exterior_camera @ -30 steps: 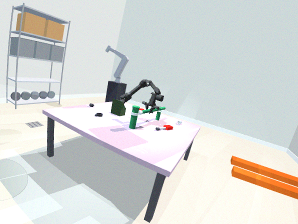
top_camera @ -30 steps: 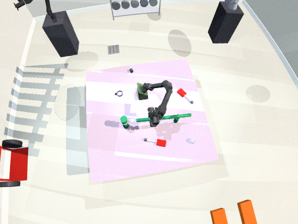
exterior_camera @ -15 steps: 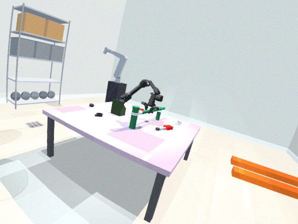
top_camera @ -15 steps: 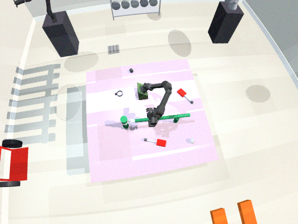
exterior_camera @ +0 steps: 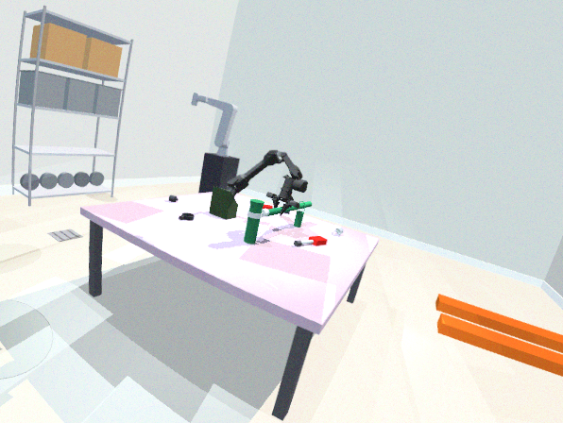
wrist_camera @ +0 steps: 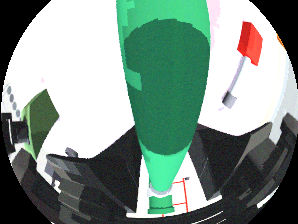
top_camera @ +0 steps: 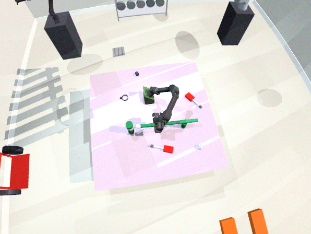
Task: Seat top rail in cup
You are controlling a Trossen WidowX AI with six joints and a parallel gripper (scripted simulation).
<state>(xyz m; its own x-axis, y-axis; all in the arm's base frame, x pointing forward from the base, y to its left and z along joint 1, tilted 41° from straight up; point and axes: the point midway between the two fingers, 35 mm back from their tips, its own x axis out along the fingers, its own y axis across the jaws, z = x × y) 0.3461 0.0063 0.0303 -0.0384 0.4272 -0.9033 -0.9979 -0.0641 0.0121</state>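
The green top rail (top_camera: 191,120) (exterior_camera: 307,205) (wrist_camera: 167,100) lies above the table, passing over the short post (top_camera: 183,126) (exterior_camera: 298,219), where the loop cap is too small to make out clearly. My gripper (top_camera: 158,125) (exterior_camera: 283,208) (wrist_camera: 160,124) is shut on the rail between the posts. The white rail-end cup (top_camera: 138,126) (exterior_camera: 265,212) hangs on the big post's side facing the rail. The rail's cut end meets the cup's mouth; how deep it sits inside is hidden. The white brace band (exterior_camera: 254,215) is high on the big green post (top_camera: 129,124) (exterior_camera: 251,231) (wrist_camera: 160,204), just below its cap.
A red-handled tool (top_camera: 168,149) (exterior_camera: 317,241) lies in front of the rail, another (top_camera: 190,96) (wrist_camera: 250,42) beyond it. A black ring clamp (top_camera: 121,98) (exterior_camera: 187,217), a small black part (top_camera: 136,73) (exterior_camera: 173,198) and a small clear-white piece (top_camera: 199,147) (exterior_camera: 338,231) also lie on the table.
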